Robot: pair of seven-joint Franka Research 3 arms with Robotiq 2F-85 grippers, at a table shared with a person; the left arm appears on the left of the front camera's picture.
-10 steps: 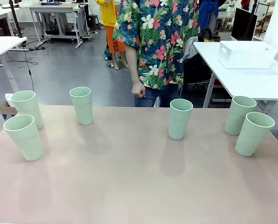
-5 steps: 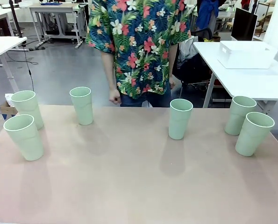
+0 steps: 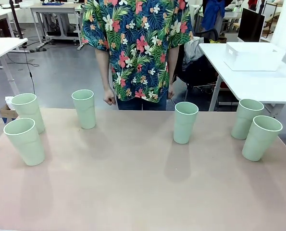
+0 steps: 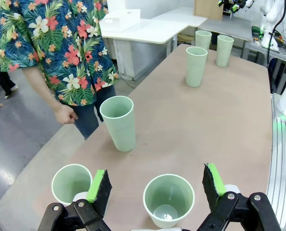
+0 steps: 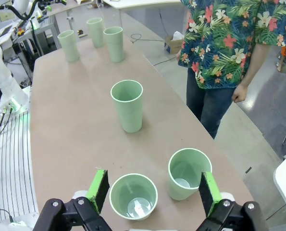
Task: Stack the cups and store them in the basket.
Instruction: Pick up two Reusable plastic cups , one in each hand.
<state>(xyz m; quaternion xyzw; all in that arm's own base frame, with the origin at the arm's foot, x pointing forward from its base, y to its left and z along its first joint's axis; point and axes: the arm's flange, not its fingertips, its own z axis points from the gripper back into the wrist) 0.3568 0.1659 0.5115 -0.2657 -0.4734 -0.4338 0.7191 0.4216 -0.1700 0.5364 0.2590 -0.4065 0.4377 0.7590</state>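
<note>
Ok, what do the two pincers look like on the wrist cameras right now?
Left pincer: two black fingers with bright green strips on the outer sides, hinged on black linkage bars with silver pivot pins. Right pincer looks the same: black fingers, green strips, black links with bolts.

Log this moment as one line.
cups: six upright, unstacked | basket: on side table | left claw: open | right claw: open | person: at far side
</note>
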